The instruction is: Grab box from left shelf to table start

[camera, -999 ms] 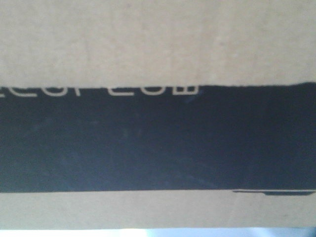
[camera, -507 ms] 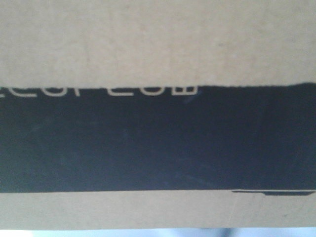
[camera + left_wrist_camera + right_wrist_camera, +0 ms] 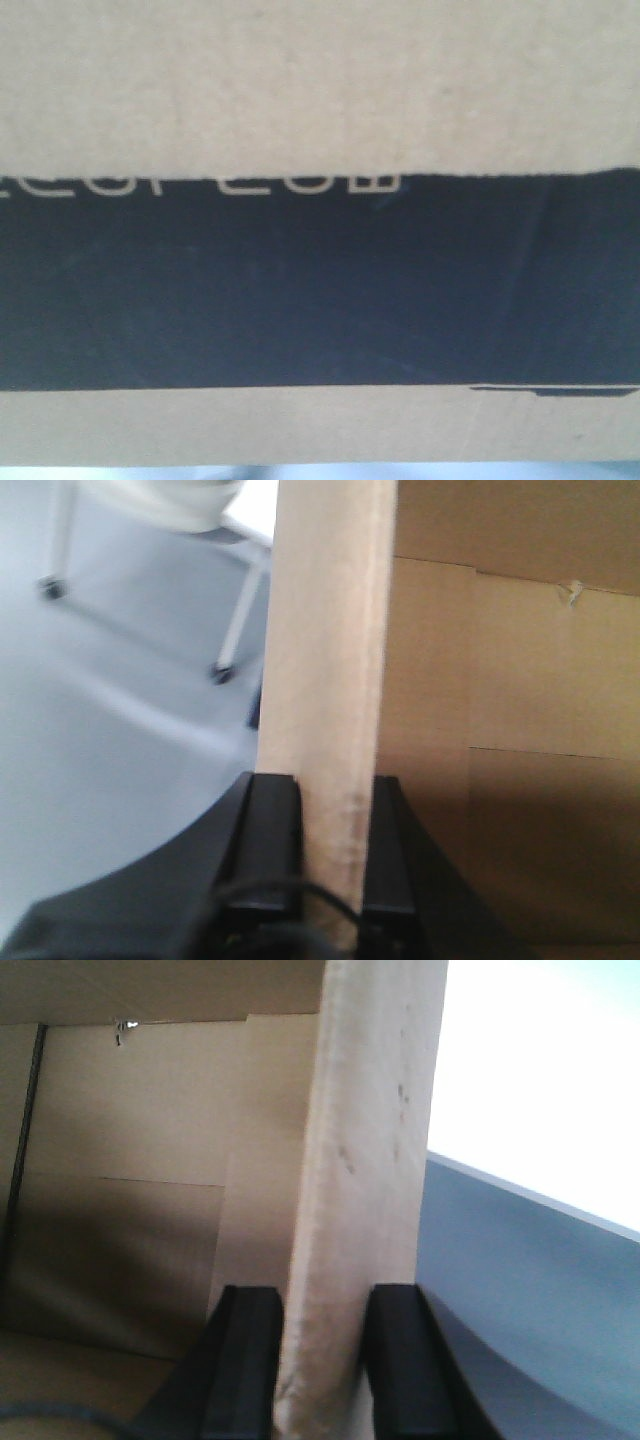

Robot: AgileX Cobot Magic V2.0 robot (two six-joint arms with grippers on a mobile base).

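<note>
Holding the large brown corrugated cardboard box [image 3: 320,90] with black ECOFLOW panel: we're pinching one wall in left gripper [image 3: 330,820], another in right gripper [image 3: 322,1330]. Box is filling front view; wrist views are showing its inner cardboard.

Matt brown corrugated cardboard box [image 3: 320,80] with matt black print, rough raw-edged flaps, smooth black plastic pincer fingers [image 3: 268,850]

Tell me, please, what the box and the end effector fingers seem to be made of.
The box looks like matte brown cardboard with a black printed panel; its clamped wall edge looks fibrous. The left end effector and right end effector fingers look like black plastic or rubber; blur leaves that open.
</note>
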